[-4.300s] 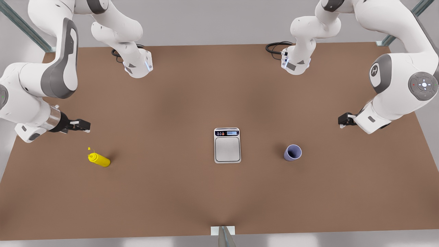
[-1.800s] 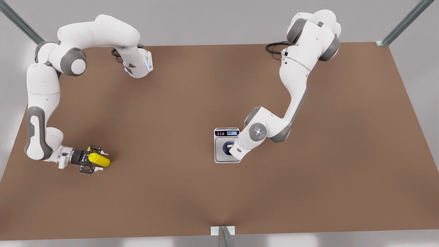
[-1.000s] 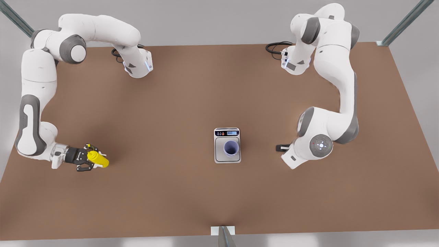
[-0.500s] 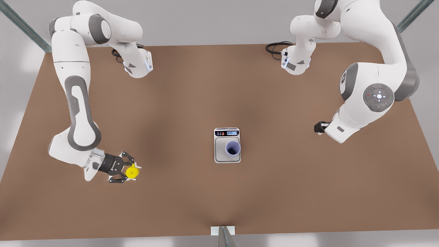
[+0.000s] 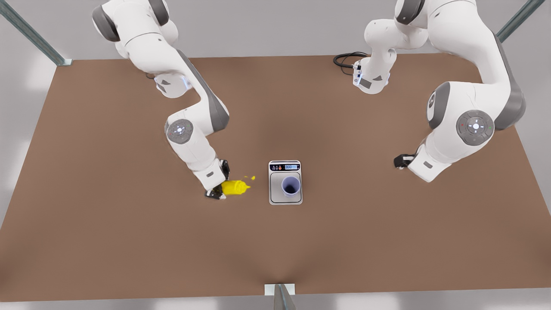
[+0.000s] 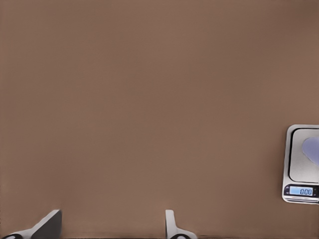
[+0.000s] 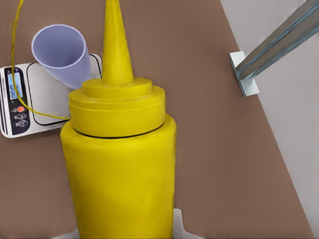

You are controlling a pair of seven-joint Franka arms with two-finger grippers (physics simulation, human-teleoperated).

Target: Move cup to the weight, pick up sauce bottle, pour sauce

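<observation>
The lavender-blue cup [image 5: 291, 186] stands upright on the steel plate of the weight [image 5: 285, 166], a flat silver scale at mid-table. Just to the front view's left of it, my right gripper [image 5: 221, 183] is shut on the yellow sauce bottle [image 5: 234, 187], which is tilted with its nozzle toward the scale. In the right wrist view the bottle [image 7: 119, 164] is close up, its nozzle pointing near the cup [image 7: 62, 52] on the weight [image 7: 45, 107]. My left gripper [image 5: 400, 160] waits open far to the front view's right. Its wrist view has the weight [image 6: 299, 191] and cup [image 6: 312, 149] at the edge.
A tiny yellow cap [image 5: 253, 177] hangs off the nozzle on a thin tether. Both arm bases stand at the table's far edge, with a black cable [image 5: 344, 60] by one. Metal frame struts [image 5: 32, 36] rise at the back corners. A small bracket [image 5: 280, 289] sits at the near edge.
My right gripper has carried the sauce bottle toward the front view's right, up beside the scale, and tipped its nozzle toward the cup. The left arm has barely moved.
</observation>
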